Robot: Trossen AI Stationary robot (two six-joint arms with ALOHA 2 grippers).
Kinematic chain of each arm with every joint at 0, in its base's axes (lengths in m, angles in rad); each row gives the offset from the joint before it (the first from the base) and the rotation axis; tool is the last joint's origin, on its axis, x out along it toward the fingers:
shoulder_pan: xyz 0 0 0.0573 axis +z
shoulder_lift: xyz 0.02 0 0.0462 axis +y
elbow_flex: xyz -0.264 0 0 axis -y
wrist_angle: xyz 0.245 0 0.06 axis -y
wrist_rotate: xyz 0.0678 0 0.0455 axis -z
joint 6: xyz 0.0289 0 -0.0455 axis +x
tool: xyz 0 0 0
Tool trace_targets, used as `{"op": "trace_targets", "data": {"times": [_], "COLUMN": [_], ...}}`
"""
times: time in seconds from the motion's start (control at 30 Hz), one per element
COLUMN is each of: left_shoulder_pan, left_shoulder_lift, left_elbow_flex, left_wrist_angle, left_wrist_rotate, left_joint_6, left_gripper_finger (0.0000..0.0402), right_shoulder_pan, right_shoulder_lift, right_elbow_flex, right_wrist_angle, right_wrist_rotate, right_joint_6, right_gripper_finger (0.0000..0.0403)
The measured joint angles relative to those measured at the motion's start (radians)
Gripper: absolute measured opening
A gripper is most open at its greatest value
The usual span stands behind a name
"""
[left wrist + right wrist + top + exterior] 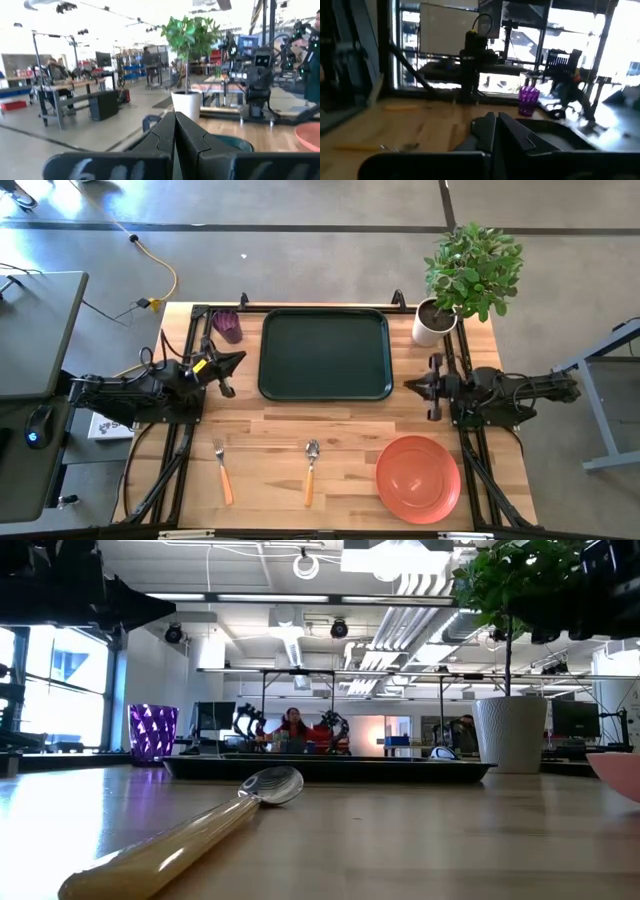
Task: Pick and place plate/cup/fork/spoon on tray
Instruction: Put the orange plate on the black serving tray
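On the wooden table (pixel 350 430) nothing has been loaded yet: the dark tray (pixel 324 353) with its raised rim and rounded corners lies bare at the far middle. The left gripper (pixel 228 366) hangs just left of the tray, the right gripper (pixel 422 386) just right of it; both have their fingers pressed together on nothing.

The coral plate (pixel 418 477) sits at the near right corner. It looks light, stiff and slick, and its low flat form probably allows a pinch only at the rim. The purple cup (pixel 227 325), faceted and translucent, stands by the tray's far left corner; its thin wall should suit a grip over the lip. The fork (pixel 222 471) and spoon (pixel 311 471) lie near the front edge, well apart, and their orange handles seem the best hold, though thin and lying flat.

A potted plant (pixel 462 280) stands at the far right.
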Motion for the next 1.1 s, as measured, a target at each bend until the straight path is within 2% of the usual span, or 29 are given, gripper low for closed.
{"op": "trace_targets", "data": {"times": [0.1,0.2,0.27,0.37,0.47,0.6,0.8,0.97,1.03,1.1], "left_shoulder_pan": [0.000,0.015,0.033,0.066,0.116,0.169,0.195,0.232,0.251,0.263], "left_shoulder_lift": [0.000,0.012,0.025,0.057,0.115,0.207,0.281,0.285,0.285,0.285], "left_elbow_flex": [0.000,0.000,0.000,0.000,0.000,-0.001,-0.001,-0.001,0.000,0.000], "left_wrist_angle": [0.021,0.060,0.069,0.068,0.048,0.083,0.170,0.318,0.333,0.316], "left_wrist_rotate": [-0.017,-0.027,-0.023,-0.027,-0.083,-0.060,-0.044,-0.053,-0.045,-0.002], "left_joint_6": [0.061,0.106,0.109,0.095,0.047,-0.075,-0.172,-0.171,-0.172,-0.172], "left_gripper_finger": [0.0003,0.0003,0.0003,0.0003,0.0003,0.0003,0.0003,0.0003,0.0003,0.0003], "right_shoulder_pan": [0.000,0.000,0.000,0.000,-0.003,-0.012,-0.020,-0.021,-0.022,-0.027], "right_shoulder_lift": [0.000,0.000,0.000,0.000,0.019,0.045,0.096,0.127,0.127,0.127], "right_elbow_flex": [0.000,0.000,0.000,0.000,0.001,0.000,0.000,-0.001,-0.001,-0.001], "right_wrist_angle": [0.008,0.033,0.027,-0.018,-0.062,-0.057,-0.061,-0.049,-0.035,-0.023], "right_wrist_rotate": [0.004,0.020,0.059,0.195,0.344,0.494,0.538,0.734,0.753,0.725], "right_joint_6": [0.194,0.306,0.317,0.316,0.276,0.230,0.302,0.406,0.385,0.352], "right_gripper_finger": [0.0012,0.0012,0.0012,0.0012,0.0012,0.0012,0.0012,0.0012,0.0012,0.0012]}}
